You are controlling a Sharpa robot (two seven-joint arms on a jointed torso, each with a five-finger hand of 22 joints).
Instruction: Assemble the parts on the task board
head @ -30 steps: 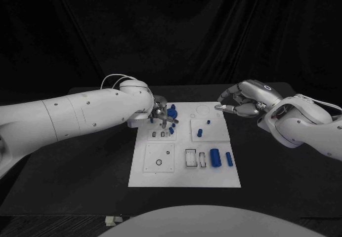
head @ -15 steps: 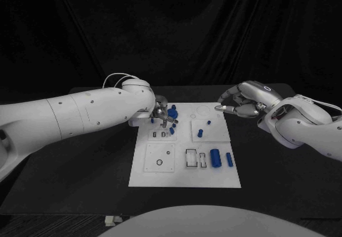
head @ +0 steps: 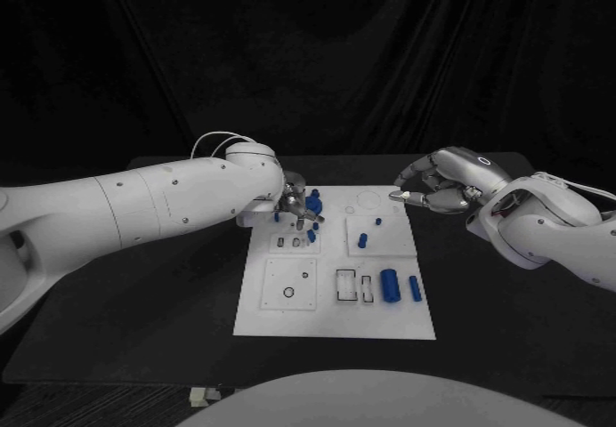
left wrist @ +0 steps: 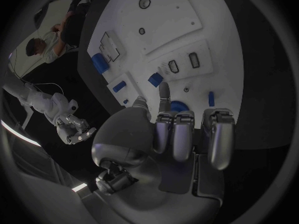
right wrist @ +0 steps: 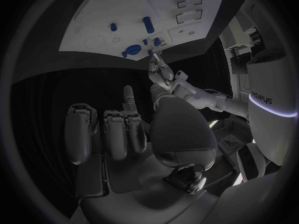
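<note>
White task board (head: 385,327) lies flat at the middle of the black table (head: 514,311). Left hand (head: 295,205) is over the board's far left corner, fingers (left wrist: 163,97) pointing down above a cluster of small blue parts (head: 312,204) there. The fingertips hover well above the round blue piece, but the wrist view is too crowded to tell whether this hand holds anything.

Right hand (head: 433,185) hovers off the board's far right corner, fingers curled inward, thumb near the fingertips; nothing visible inside (the right wrist view shows bare curled fingers (right wrist: 118,129) only).

Other parts well clear of both hands — a short blue peg (head: 363,238) at mid-board, and a thick blue cylinder (head: 389,286) with a thinner blue pin (head: 413,286) just beside it, lying near the dark rectangular slots (head: 345,285) toward the near side.
</note>
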